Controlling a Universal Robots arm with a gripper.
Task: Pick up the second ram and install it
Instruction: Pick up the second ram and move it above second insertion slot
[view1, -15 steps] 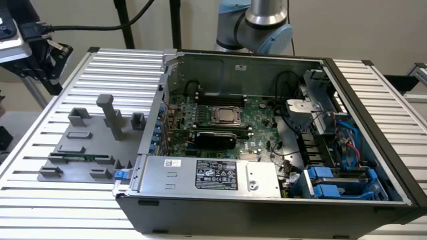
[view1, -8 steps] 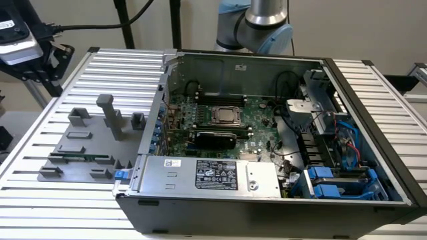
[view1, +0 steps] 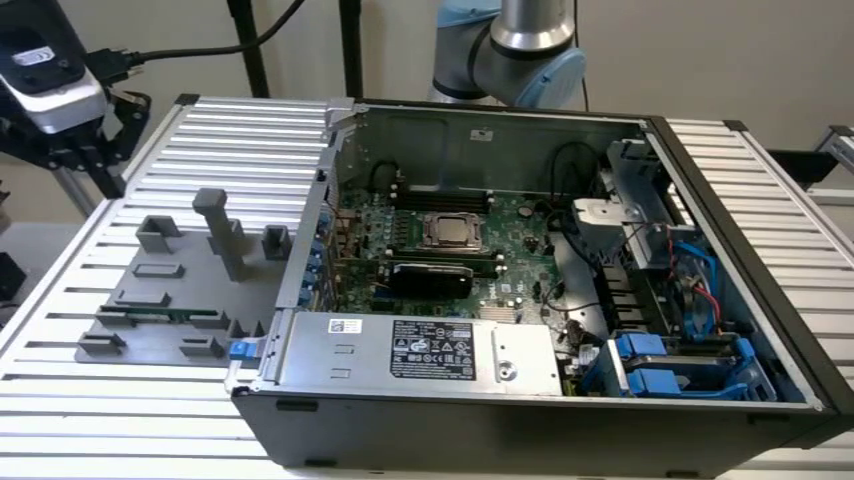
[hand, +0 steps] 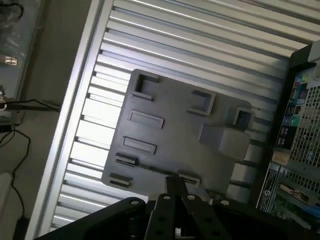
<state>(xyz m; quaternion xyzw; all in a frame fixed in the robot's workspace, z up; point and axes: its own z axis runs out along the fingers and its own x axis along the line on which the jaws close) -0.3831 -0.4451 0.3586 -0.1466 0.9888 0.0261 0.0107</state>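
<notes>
The second ram (view1: 154, 314) is a thin green stick standing on edge in a slot of the grey holder tray (view1: 134, 280), at the exterior view's left beside the open computer case. In the wrist view it appears edge-on as a dark line (hand: 150, 169) across the tray (hand: 175, 125). My gripper (view1: 74, 135) hangs high above the table at the exterior view's upper left, well away from the stick. Seen from the wrist, the gripper (hand: 175, 187) points down toward the stick's end and holds nothing that I can see.
The open case (view1: 534, 420) holds the green motherboard (view1: 514, 250) with the CPU socket (view1: 451, 232), dark memory slots (view1: 441, 195) behind it and a black card (view1: 427, 275) in front. A tall grey post (view1: 216, 230) rises from the tray. Slatted aluminium table (view1: 80, 400) surrounds everything.
</notes>
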